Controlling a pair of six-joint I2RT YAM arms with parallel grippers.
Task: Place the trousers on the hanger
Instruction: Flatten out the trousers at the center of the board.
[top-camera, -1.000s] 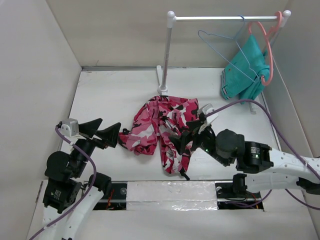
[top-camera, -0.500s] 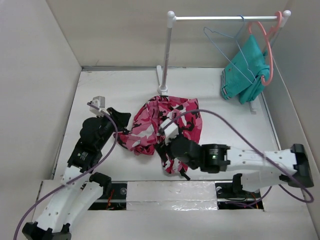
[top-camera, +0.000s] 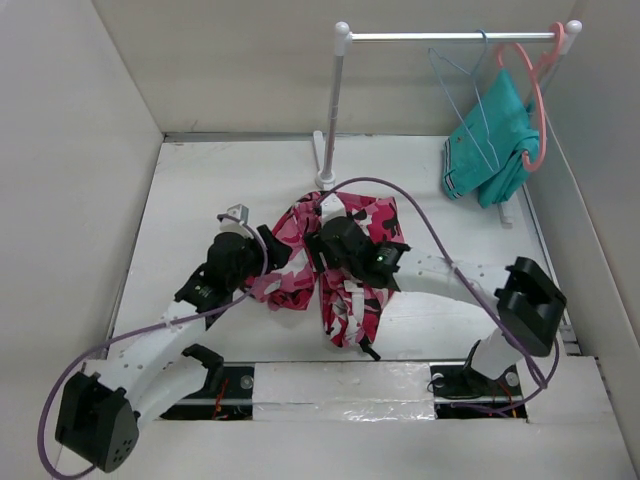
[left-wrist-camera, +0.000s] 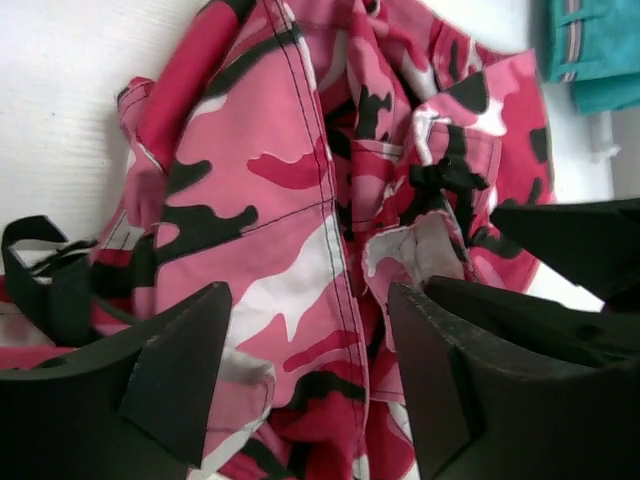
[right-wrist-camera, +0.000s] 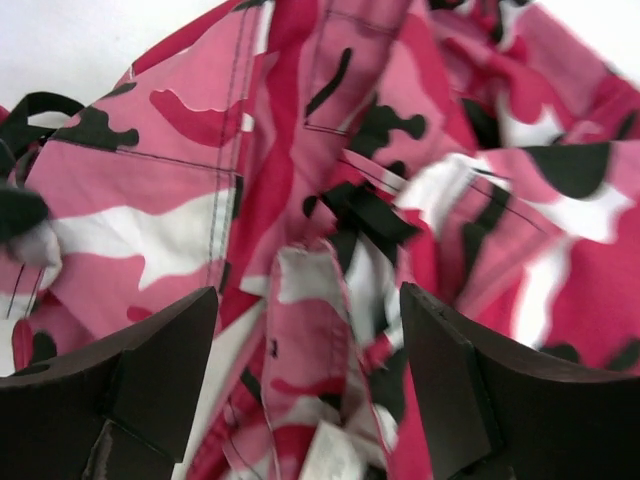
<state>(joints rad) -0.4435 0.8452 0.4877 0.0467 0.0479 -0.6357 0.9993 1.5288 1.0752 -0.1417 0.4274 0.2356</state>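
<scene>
— What takes up the most room?
— The white tabletop (top-camera: 200, 200). A rack (top-camera: 334, 110) stands at its far edge, and the rail runs over to the far right corner

— And the trousers?
— The trousers (top-camera: 345, 305) lie crumpled in a heap about midway between the left and right edges. They reach from the foot of the rack's pole down toward the near edge, and one leg trails closest to that edge

— What hangs on the rail?
— Everything is at the far right corner. A teal garment (top-camera: 490, 140) is draped on a pink hanger (top-camera: 540, 110). Just left of it the hanger (top-camera: 465, 95), thin blue wire, hangs bare by its hook, well apart from the trousers

— Where are the arms?
— Both are stretched out over the heap. The left arm (top-camera: 160, 340) comes in from the near left corner and the right arm (top-camera: 450, 275) from the right edge. Their ends are close together above the cloth

— And the fingers?
— The left fingers (left-wrist-camera: 170, 370) are spread wide, with camouflage cloth (left-wrist-camera: 290, 230) showing in the gap and nothing clamped. The right fingers (right-wrist-camera: 160, 370) are spread just as wide over a bunched fold (right-wrist-camera: 330, 200). I cannot tell whether either pair touches the fabric
</scene>
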